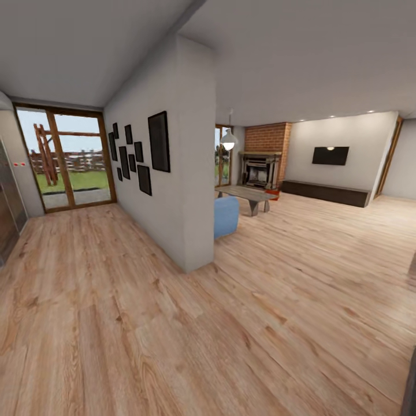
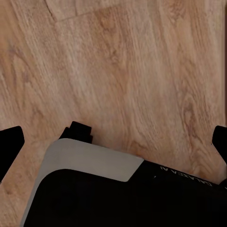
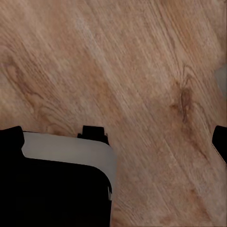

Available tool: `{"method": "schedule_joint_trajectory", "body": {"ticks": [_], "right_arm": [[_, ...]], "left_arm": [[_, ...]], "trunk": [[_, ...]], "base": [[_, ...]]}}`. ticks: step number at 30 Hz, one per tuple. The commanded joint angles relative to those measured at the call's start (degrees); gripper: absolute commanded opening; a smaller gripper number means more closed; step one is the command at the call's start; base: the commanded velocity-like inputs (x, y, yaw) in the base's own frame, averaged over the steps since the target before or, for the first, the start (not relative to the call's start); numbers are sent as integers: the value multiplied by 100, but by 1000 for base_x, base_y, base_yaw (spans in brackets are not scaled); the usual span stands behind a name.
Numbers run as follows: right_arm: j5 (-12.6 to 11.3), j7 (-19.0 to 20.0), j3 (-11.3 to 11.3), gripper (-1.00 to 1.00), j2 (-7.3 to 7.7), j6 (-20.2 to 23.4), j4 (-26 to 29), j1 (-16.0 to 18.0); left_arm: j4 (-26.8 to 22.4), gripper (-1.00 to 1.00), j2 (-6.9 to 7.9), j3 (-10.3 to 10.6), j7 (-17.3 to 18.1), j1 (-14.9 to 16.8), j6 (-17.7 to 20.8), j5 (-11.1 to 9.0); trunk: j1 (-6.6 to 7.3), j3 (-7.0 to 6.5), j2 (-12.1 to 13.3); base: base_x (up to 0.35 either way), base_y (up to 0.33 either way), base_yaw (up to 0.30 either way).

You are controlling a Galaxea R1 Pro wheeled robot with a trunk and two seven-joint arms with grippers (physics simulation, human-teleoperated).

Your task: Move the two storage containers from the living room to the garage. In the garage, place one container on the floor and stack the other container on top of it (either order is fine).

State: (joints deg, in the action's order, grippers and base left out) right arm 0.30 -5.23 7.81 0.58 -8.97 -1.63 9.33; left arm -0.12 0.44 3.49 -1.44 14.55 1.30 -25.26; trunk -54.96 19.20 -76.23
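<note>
Two rooms meet in the head view: a hallway of light wood plank floor (image 1: 173, 323) runs on the left of a white dividing wall (image 1: 190, 173) hung with dark picture frames (image 1: 158, 141) toward wood-framed glass doors (image 1: 66, 159), and the living room (image 1: 300, 190) opens on the right of it, with a brick fireplace (image 1: 263, 159), a low desk (image 1: 247, 195), a blue sofa end (image 1: 226, 216) and a wall screen (image 1: 330, 155). A small orange-red patch (image 1: 273, 193) sits on the floor just beside the desk's far end, near the fireplace; I judge it one of the storage containers, though it is too small to tell its long axis or whether both are there. It lies well ahead and to the right of the wall's corner, far beyond either arm, so the coming move is a drive around that corner, with the right arm likely the nearer side on arrival. In the left wrist view, the left gripper (image 2: 113, 142) hangs over bare planks above the robot's dark base (image 2: 118, 194), fingers (image 2: 10, 142) spread wide at both edges and holding nothing. In the right wrist view, the right gripper (image 3: 113, 142) likewise has its fingers (image 3: 10, 142) wide apart and empty over the planks.
</note>
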Motion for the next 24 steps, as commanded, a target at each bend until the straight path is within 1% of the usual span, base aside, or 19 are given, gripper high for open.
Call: {"method": "schedule_joint_trajectory", "body": {"ticks": [1, 24], "right_arm": [[8, -19, 43, 100, 0, -27, -17, 8], [-2, -13, 52, 100, -5, -6, -13, 8]], "left_arm": [[-2, 100, 0, 38, -14, 6, 16, -41], [-4, 100, -9, 38, -14, 4, 19, -34]], "trunk": [[-3, 7, -3], [-3, 7, -3]], "base": [[323, 0, 11], [323, 0, 1]]}}
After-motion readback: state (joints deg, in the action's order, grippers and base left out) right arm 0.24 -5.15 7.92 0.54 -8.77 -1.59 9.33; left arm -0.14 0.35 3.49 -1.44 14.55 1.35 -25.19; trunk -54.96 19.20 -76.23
